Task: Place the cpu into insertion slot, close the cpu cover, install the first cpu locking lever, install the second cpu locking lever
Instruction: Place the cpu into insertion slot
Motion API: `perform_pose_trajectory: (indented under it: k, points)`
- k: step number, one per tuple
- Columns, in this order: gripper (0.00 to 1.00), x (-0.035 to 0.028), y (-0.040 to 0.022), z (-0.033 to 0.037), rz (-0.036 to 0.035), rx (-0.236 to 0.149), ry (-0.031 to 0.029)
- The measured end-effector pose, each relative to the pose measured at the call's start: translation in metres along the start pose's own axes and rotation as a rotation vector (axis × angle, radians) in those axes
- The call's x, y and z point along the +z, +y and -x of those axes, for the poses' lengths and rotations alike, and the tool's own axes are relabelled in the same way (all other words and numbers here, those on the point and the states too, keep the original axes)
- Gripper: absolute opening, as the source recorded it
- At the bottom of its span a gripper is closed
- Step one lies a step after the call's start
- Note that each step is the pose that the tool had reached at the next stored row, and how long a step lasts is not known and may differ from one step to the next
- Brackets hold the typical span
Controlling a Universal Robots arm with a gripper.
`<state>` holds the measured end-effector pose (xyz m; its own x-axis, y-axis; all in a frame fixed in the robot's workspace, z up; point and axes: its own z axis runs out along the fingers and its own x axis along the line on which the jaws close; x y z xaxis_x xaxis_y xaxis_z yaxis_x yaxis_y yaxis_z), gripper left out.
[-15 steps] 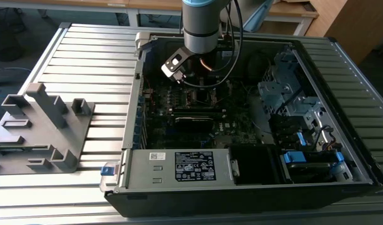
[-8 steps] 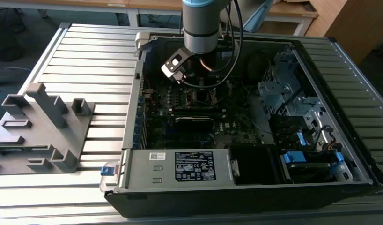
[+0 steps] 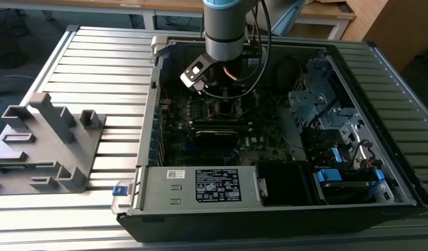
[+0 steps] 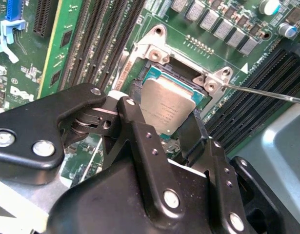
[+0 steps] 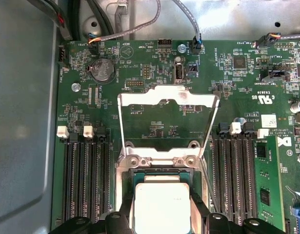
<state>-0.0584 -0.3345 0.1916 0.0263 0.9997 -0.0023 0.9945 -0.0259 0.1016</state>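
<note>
Cpu (image 4: 168,105) clamped by the gripper (image 4: 163,114) over the insertion slot (image 4: 159,71)

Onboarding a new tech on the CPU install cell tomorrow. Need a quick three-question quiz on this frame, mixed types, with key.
1. True or false: the cpu cover is closed over the insertion slot.
2. What is the gripper holding? A) the cpu B) a memory module C) a cable
3. Fill in: in the first wrist view, the memory slots lie on ___ sides of the insertion slot.
Key: 1 false, the cpu cover stands open. 2 A. 3 both.
</note>
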Motion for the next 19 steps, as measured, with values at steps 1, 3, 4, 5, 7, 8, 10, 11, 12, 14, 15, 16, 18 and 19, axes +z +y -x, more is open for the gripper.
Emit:
perform_pose_trajectory:
  k: [1,3,4,5,7,8,10,11,12,14,15,16,18,19]
  points:
    - [0.54,0.0,0.0,0.0,-0.0001,0.0,0.0001]
    - [0.54,0.0001,0.0,-0.0001,-0.0001,0.0,0.0002]
    - [0.54,0.0002,0.0,-0.0001,0.0,0.0,0.0003]
    - [0.54,0.0002,0.0,-0.0001,0.0,0.0,0.0004]
    - [0.54,0.0007,-0.0001,-0.0001,0.0001,0.0,0.0004]
    - [0.54,0.0011,-0.0001,-0.0001,-0.0001,0.0,0.0002]
    - [0.54,0.0015,-0.0002,0.0,-0.0003,0.0,-0.0001]
    - [0.54,0.0016,-0.0002,0.0,-0.0003,0.0,0.0]
    - [0.54,0.0017,-0.0002,-0.0001,-0.0001,0.0,0.0001]
    - [0.54,0.0018,-0.0002,-0.0001,0.0,0.0,0.0003]
    - [0.54,0.0018,-0.0002,-0.0001,0.0,0.0,0.0004]
    - [0.54,0.0018,-0.0002,-0.0001,0.0001,0.0,0.0004]
    - [0.54,0.0018,-0.0002,-0.0001,0.0,0.0,0.0004]
    - [0.54,0.0018,-0.0002,-0.0001,0.0,0.0,0.0005]
